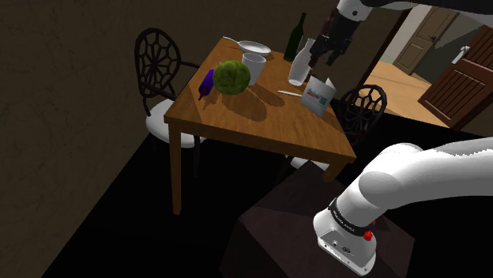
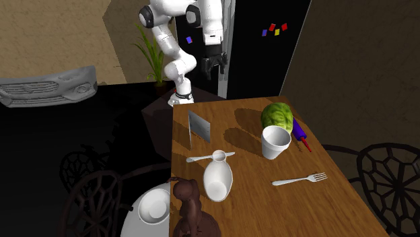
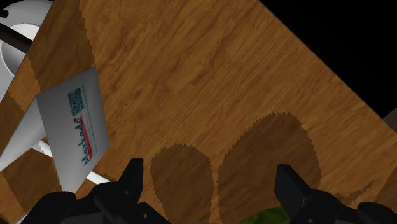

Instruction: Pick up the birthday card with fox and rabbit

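**Jaws apart in the air, card standing untouched on the worktop**

At the shoulder view's left, a dark chair with a web-pattern back and a white seat (image 1: 158,71) stands against the brown wooden worktop (image 1: 261,122). On the worktop comes first a long purple object (image 1: 206,81), which lies just beside a round green melon (image 1: 231,77). A white cup (image 1: 254,65) stands close to the melon on its other side, and a flat white plate (image 1: 254,47) lies behind the cup. More to the right, a dark green bottle (image 1: 296,35) and a pale rounded vessel (image 1: 299,69) stand close together. A white spoon (image 1: 291,93) lies in front of the vessel.

The small white folded card (image 1: 320,95) stands upright near the worktop's right edge, just beside the end of the spoon. The side that shows carries blue and red lettering. The black two-finger jaws hang in the air above the vessel and the card and touch neither of them. Further right are a second dark chair (image 1: 363,107) and a brown panelled door (image 1: 462,75).

In the second exterior view the card looks grey and stands alone near the worktop's left edge, well apart from the melon and the cup.

In the wrist view the two black fingers (image 3: 130,181) stand well apart, with bare wood and round shadows between them. The card stands outside this gap, near one finger, and I see no contact.
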Controlling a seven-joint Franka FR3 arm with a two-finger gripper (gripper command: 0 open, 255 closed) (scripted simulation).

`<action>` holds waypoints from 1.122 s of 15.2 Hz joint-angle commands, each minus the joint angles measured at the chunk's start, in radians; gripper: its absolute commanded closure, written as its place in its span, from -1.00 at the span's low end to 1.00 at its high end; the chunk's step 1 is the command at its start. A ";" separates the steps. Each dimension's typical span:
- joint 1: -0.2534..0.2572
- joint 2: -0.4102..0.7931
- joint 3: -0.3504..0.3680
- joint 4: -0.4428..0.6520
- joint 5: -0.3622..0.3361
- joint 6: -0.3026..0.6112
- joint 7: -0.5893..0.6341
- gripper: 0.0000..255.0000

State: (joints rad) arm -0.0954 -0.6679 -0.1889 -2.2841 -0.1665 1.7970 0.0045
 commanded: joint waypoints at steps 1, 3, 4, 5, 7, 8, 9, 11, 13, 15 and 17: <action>-0.016 0.040 -0.044 0.010 -0.010 0.015 -0.030 -1.00; -0.029 0.082 -0.084 0.021 -0.017 0.031 -0.055 -1.00; -0.035 0.104 -0.104 0.028 -0.019 0.039 -0.068 -1.00; -0.041 0.126 -0.124 0.036 -0.020 0.046 -0.082 -1.00; -0.052 0.174 -0.164 0.053 -0.022 0.061 -0.109 -1.00; -0.057 0.199 -0.184 0.063 -0.021 0.069 -0.123 -1.00; -0.062 0.224 -0.204 0.073 -0.019 0.076 -0.138 -1.00; -0.072 0.278 -0.244 0.096 -0.013 0.090 -0.167 -1.00; -0.081 0.334 -0.283 0.121 -0.003 0.103 -0.199 -1.00; -0.090 0.394 -0.322 0.150 0.013 0.114 -0.233 -1.00; -0.096 0.427 -0.342 0.153 0.023 0.133 -0.251 -1.00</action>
State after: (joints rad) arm -0.1884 -0.2577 -0.5208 -2.1316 -0.1483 1.9193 -0.2380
